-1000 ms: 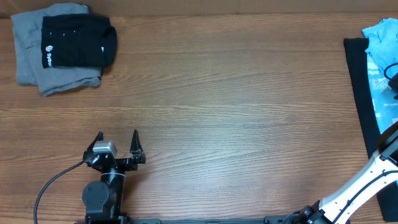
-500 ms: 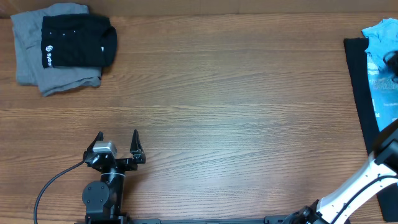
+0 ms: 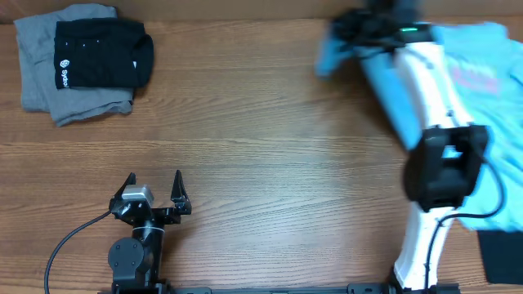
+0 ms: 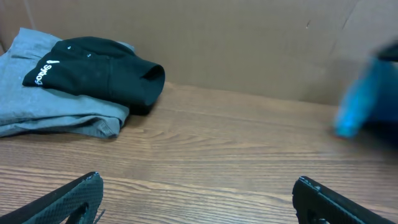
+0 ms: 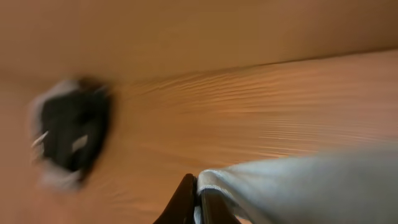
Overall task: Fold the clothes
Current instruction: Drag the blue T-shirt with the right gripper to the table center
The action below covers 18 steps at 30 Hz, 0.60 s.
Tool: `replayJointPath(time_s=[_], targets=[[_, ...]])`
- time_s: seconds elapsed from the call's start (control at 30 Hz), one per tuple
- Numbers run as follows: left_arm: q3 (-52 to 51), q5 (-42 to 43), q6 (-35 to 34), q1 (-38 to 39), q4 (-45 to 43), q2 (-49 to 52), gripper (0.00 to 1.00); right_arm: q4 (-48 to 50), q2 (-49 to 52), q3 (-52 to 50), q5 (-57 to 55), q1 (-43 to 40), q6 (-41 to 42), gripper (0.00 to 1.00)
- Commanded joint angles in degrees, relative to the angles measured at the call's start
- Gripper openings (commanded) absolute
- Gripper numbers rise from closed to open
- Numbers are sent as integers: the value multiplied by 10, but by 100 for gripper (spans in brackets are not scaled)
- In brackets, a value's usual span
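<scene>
right arm (image 3: 426, 77) swung leftward across table (image 3: 270, 139) | right gripper (image 5: 198, 196) pinching blue T-shirt (image 3: 482, 77) | left gripper (image 3: 154, 177) spread, low near edge

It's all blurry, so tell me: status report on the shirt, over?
Left tool open, empty. Right tool shut on blue shirt, up over the far side. Folded grey and black pile far left, well clear.

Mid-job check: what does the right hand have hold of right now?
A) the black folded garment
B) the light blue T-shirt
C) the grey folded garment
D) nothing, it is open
B: in its wrist view the right hand is shut on a fabric edge. Overhead, the light blue T-shirt spreads out along that arm, while the black garment lies on the grey one far off.
</scene>
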<state>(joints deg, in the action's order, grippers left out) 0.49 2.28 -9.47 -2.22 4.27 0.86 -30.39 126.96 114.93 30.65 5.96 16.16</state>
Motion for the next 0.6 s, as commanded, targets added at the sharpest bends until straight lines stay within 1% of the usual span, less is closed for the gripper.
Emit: replayJointPath(time_s=[0.0,0.07,0.1,0.2,0.23,0.3,0.43,0.47,0.5,0.53,0.57], targets=[[-2,-4,5,5,0,-6,100,49,1,3,24,141,50,4],[-2,-4,5,5,0,-6,100,73,7,3,17,205,65,4],[-2,-4,5,5,0,-6,100,80,10,3,-6,261,70,4],[-2,-4,5,5,0,-6,100,71,11,3,-73,331,70,4],[-2,-4,5,5,0,-6,100,67,10,3,-95,349,69,4],[-2,-4,5,5,0,-6,100,63,10,3,-118,371,66,15],[-2,-4,5,5,0,-6,100,45,0,3,-118,375,64,12],[-2,-4,5,5,0,-6,100,36,-6,3,-118,369,64,15],[-2,-4,5,5,0,-6,100,26,-14,3,-118,362,64,25],[-2,-4,5,5,0,-6,100,13,-23,3,-118,353,64,39],[-2,-4,5,5,0,-6,100,3,-32,3,-118,344,63,48]])
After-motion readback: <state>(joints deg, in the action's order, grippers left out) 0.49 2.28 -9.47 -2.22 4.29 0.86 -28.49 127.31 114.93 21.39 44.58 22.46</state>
